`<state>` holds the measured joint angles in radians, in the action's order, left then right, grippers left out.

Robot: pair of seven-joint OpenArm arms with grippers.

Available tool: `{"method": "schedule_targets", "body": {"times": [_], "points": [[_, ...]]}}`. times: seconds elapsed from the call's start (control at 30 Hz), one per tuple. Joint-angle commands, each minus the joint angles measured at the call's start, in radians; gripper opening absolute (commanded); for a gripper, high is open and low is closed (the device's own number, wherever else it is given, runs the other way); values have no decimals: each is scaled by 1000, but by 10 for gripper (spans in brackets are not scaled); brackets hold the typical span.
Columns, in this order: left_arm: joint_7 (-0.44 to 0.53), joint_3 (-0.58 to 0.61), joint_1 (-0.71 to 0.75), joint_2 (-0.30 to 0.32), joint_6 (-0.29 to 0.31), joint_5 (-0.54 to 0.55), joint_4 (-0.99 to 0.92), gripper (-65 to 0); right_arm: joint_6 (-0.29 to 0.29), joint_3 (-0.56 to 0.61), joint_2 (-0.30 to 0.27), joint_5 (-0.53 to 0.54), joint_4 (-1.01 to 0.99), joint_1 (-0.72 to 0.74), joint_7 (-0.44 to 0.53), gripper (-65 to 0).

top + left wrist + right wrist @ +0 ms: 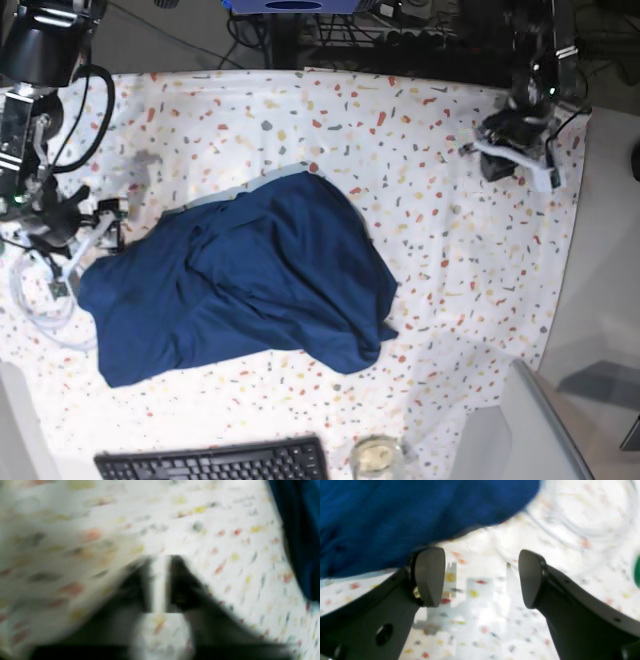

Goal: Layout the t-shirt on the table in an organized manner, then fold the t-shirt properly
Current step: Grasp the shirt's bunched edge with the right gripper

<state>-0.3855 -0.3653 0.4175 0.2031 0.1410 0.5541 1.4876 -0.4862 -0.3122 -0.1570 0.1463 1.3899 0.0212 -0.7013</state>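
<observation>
The dark navy t-shirt lies crumpled in a loose heap on the left half of the speckled table. My right gripper sits at the shirt's left edge. In the right wrist view it is open with nothing between the fingers, and the t-shirt lies just beyond the left finger. My left gripper is far off at the table's back right, away from the shirt. In the blurred left wrist view it is shut, with only a thin slit between its fingers, and the t-shirt shows at the right edge.
A black keyboard and a small glass jar sit at the front edge. A coil of clear tubing lies at the left beside the right arm. A plain grey surface borders the cloth on the right.
</observation>
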Motion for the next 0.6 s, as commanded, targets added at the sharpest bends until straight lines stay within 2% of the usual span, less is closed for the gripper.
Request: {"method": "schedule_targets", "body": {"times": [0.0, 0.07, 0.13, 0.2, 0.37, 0.4, 0.47, 0.57], "points": [[21, -42, 21, 5, 32, 13, 25, -650, -3, 23, -8, 13, 21, 15, 2, -225], [15, -128, 60, -15, 96, 13, 25, -650, -3, 64, 18, 13, 30, 16, 1, -224], [13, -182, 79, -26, 128, 10, 21, -650, -1, 63, 52, 9, 18, 26, 18, -224], [13, -209, 94, -31, 134, 10, 21, -650, -1, 57, 79, 8, -57, 70, 48, -224], [16, -215, 113, -31, 134, 11, 35, -650, -1, 63, 90, 8, -137, 98, 56, -234], [16, -215, 117, -31, 134, 11, 40, -650, -1, 63, 90, 8, -136, 96, 53, -252], [16, -215, 120, -32, 134, 11, 43, -650, -1, 61, 92, 9, -136, 90, 53, -356], [16, -215, 120, -32, 134, 11, 34, -650, -1, 58, 92, 9, -136, 76, 53, -585]]}}
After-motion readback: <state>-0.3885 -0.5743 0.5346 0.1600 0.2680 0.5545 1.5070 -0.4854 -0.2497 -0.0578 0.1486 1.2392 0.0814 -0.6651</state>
